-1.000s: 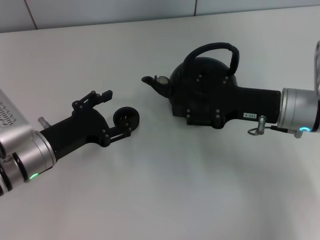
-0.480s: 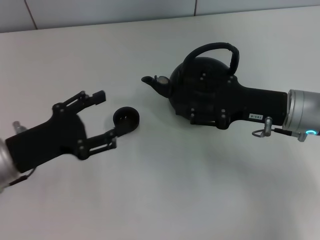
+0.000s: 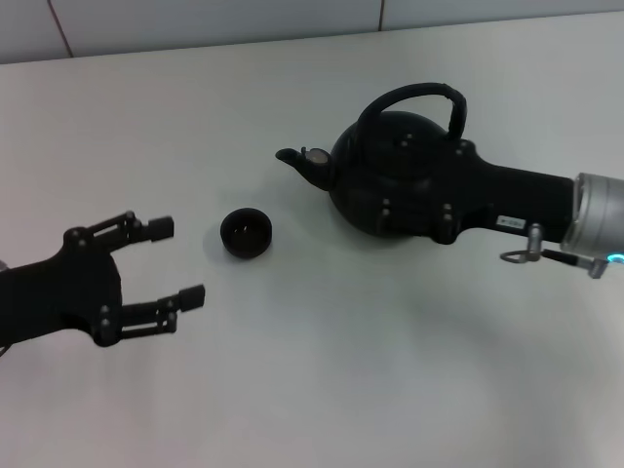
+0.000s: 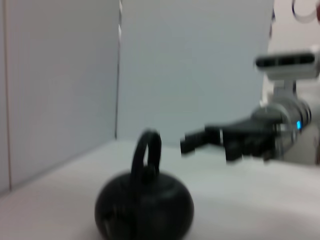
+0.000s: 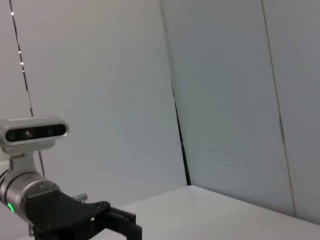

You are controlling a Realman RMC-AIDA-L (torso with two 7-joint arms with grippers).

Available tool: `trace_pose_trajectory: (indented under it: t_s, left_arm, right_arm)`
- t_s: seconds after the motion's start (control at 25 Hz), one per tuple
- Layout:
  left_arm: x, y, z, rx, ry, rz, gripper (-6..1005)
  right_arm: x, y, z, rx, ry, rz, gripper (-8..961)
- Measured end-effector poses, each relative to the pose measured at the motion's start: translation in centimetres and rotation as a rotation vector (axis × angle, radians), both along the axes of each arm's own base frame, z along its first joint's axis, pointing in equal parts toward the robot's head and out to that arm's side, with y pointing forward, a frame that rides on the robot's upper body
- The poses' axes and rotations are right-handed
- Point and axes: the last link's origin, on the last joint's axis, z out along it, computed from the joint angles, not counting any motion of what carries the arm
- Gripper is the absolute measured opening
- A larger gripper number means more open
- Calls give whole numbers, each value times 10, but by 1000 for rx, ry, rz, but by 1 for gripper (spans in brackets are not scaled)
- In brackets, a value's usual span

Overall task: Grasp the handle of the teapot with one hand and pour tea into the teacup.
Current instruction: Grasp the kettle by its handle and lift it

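Note:
The matte-black teapot (image 3: pixel 363 185) stands on the white table at centre right, its stubby spout pointing left. Its arched handle (image 3: pixel 409 93) rises free over the lid. My right gripper (image 3: pixel 375 180) reaches in from the right and lies over the near side of the pot, black on black. In the left wrist view the teapot (image 4: pixel 145 207), its handle (image 4: pixel 147 152) and the right gripper (image 4: pixel 200 141) behind it also show. The small black teacup (image 3: pixel 245 233) sits left of the spout. My left gripper (image 3: pixel 177 261) is open, left of the cup and apart from it.
The white table (image 3: pixel 322 370) runs back to a grey wall. The right wrist view shows only the wall, the table, the left arm's gripper (image 5: pixel 107 220) and its wrist camera (image 5: pixel 32 132).
My left gripper has drawn back to the left and nearer, away from the teacup, which stays put. The right arm has shifted slightly to the right. The teapot has not moved.

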Motion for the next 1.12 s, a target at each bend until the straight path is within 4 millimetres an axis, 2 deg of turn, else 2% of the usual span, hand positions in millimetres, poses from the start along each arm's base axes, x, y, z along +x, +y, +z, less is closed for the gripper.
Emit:
trace_pose_trajectory:
  t_s: [0.08, 0.2, 0.44, 0.76, 1.12]
  left_arm:
    - [0, 0, 0, 0, 0, 0, 863]
    - [-3, 6, 12, -28, 65, 23, 863]
    - [1, 13, 22, 4, 39, 38, 862]
    - [-1, 16, 25, -11, 94, 21, 862]
    - [-1, 24, 29, -5, 143, 6, 861]
  right_arm:
    - [7, -2, 13, 17, -7, -37, 709]
    - [10, -5, 18, 22, -5, -55, 709]
    - [20, -8, 19, -14, 16, -164, 708]
    - [33, -17, 33, 40, -1, -210, 709]
    - [49, -22, 63, 144, -1, -279, 709]
